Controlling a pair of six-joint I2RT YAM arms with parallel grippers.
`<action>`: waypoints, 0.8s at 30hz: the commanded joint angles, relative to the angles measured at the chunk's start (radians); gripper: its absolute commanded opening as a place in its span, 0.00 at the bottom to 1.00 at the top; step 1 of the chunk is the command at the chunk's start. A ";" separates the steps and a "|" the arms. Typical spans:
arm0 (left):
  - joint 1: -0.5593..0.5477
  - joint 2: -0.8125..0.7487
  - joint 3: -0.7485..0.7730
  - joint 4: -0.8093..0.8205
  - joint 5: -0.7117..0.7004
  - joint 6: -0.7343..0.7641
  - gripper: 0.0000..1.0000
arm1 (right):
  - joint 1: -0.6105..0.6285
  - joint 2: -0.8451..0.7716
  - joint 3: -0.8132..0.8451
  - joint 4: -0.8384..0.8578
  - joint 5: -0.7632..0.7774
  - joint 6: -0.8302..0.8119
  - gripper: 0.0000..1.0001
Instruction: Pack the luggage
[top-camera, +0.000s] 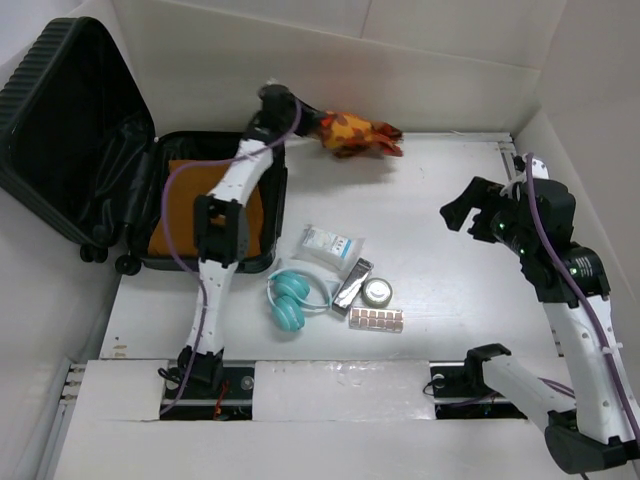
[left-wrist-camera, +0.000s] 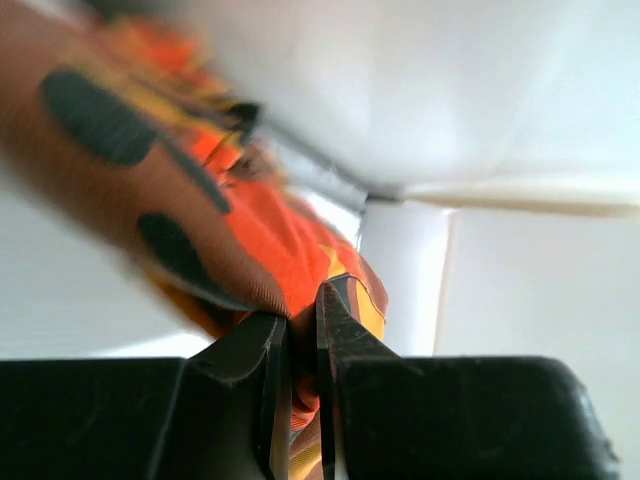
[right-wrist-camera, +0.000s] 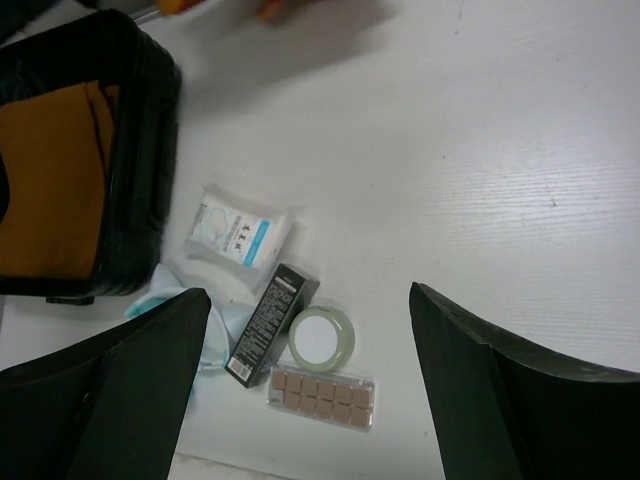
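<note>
Lying open, black ribbed hard-shell suitcase, wheels nearward | left tool pinching blurred orange-patterned fabric | right tool wide, empty.

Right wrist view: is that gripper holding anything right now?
No, the right gripper stands wide open above the table, with nothing caught in it.

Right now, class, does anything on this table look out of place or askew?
Yes: the orange patterned cloth is bunched up by the back wall, far from the headphones lying beside the open luggage. The left gripper has its jaws pinched shut on its edge.
</note>
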 joint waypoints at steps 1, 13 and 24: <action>0.154 -0.336 0.005 0.090 0.098 0.135 0.00 | 0.001 0.020 0.030 0.074 -0.027 -0.033 0.87; 0.520 -1.126 -1.190 0.311 0.123 0.236 0.00 | 0.021 0.080 -0.002 0.126 -0.091 -0.053 0.87; 0.531 -1.413 -1.582 -0.006 -0.048 0.203 0.00 | 0.030 0.108 -0.011 0.144 -0.122 -0.053 0.87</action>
